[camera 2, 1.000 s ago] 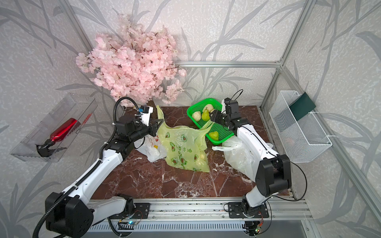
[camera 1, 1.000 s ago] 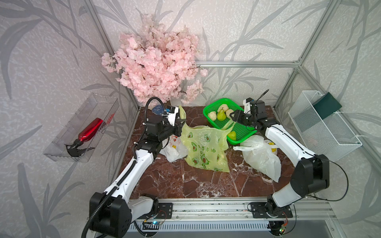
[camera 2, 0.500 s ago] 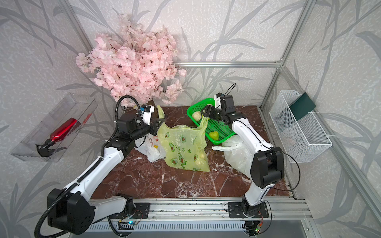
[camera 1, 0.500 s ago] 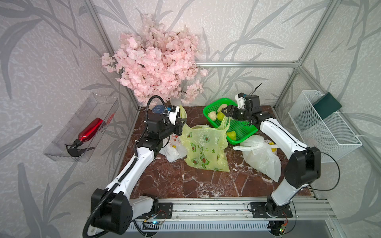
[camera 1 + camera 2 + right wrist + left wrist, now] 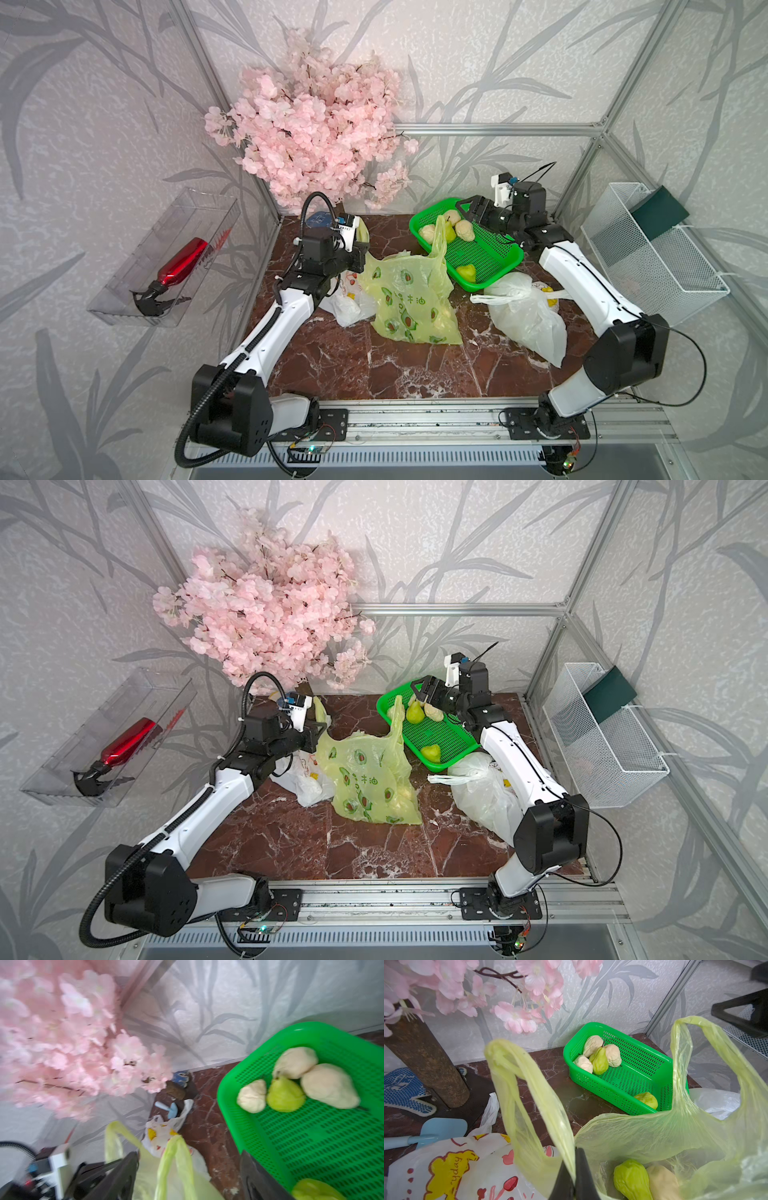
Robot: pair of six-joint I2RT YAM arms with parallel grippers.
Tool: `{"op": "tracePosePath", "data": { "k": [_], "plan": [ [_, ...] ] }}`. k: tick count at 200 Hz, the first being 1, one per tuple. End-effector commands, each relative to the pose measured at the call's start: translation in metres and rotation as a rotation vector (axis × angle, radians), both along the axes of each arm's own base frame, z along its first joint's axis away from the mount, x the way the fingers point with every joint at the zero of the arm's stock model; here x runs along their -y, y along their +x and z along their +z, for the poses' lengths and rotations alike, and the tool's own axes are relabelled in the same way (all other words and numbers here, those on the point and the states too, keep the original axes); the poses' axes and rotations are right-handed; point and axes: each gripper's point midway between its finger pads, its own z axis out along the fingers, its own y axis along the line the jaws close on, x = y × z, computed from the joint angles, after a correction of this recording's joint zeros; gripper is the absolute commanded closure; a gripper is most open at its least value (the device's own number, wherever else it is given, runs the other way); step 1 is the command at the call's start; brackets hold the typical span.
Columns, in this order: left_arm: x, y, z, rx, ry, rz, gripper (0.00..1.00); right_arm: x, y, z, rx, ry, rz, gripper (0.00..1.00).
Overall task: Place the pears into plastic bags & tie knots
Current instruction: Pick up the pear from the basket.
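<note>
A yellow-green plastic bag [image 5: 411,299] [image 5: 370,779] with avocado prints stands mid-table, mouth up. My left gripper [image 5: 575,1167] [image 5: 362,254] is shut on its rim beside one handle. Inside lie a green pear [image 5: 631,1180] and a pale one [image 5: 662,1182]. The green basket [image 5: 490,253] [image 5: 311,1147] holds a green pear [image 5: 284,1095] [image 5: 414,713] among three pale ones, and another green pear [image 5: 466,272] [image 5: 646,1100] near its front end. My right gripper [image 5: 465,210] [image 5: 187,1167] hovers open over the basket's back end, holding nothing. The bag's other handle [image 5: 176,1159] stands up close to it.
A printed white bag [image 5: 347,299] lies by the left arm; another white bag [image 5: 523,320] lies at the right with a bunched neck. A pink blossom tree [image 5: 316,124] fills the back left. A blue spatula [image 5: 436,1132], a blue glove [image 5: 402,1088] and a wire basket [image 5: 648,257] are around.
My right gripper has risen over the basket's back end and stands wider. The left gripper keeps its hold on the bag.
</note>
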Motion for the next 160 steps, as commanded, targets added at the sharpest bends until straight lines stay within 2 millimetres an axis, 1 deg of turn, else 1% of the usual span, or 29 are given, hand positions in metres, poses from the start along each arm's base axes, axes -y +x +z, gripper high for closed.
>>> {"op": "tracePosePath", "data": {
  "k": [1,14,25,39,63,69,85,96,112,132,144,160],
  "plan": [
    [0.008,-0.010,0.042,0.115,-0.061,-0.055,1.00,0.048,0.025,-0.073,-0.136,-0.311,-0.168,0.29],
    [0.014,-0.014,0.057,0.147,-0.109,-0.086,1.00,0.056,0.043,-0.096,-0.169,-0.417,-0.173,0.29],
    [0.018,-0.017,0.070,0.172,-0.147,-0.111,1.00,0.060,0.059,-0.110,-0.179,-0.480,-0.178,0.28],
    [0.025,-0.021,0.085,0.206,-0.185,-0.149,1.00,0.060,0.078,-0.127,-0.181,-0.526,-0.172,0.27],
    [0.035,-0.028,0.102,0.258,-0.194,-0.214,1.00,0.054,0.107,-0.148,-0.171,-0.558,-0.154,0.23],
    [0.038,-0.031,0.107,0.274,-0.194,-0.235,1.00,0.052,0.113,-0.153,-0.173,-0.559,-0.148,0.22],
    [0.041,-0.037,0.116,0.302,-0.193,-0.267,1.00,0.046,0.124,-0.173,-0.204,-0.564,-0.123,0.22],
    [0.041,-0.037,0.115,0.299,-0.179,-0.271,1.00,0.042,0.131,-0.186,-0.224,-0.579,-0.114,0.21],
    [0.040,-0.038,0.108,0.286,-0.158,-0.271,1.00,0.043,0.139,-0.204,-0.256,-0.600,-0.124,0.20],
    [0.041,-0.042,0.104,0.279,-0.158,-0.281,1.00,0.042,0.149,-0.223,-0.280,-0.607,-0.129,0.20],
    [0.042,-0.042,0.102,0.277,-0.160,-0.285,1.00,0.043,0.155,-0.234,-0.299,-0.617,-0.140,0.20],
    [0.041,-0.043,0.100,0.271,-0.153,-0.285,1.00,0.043,0.160,-0.243,-0.314,-0.632,-0.138,0.22]
  ]
}}
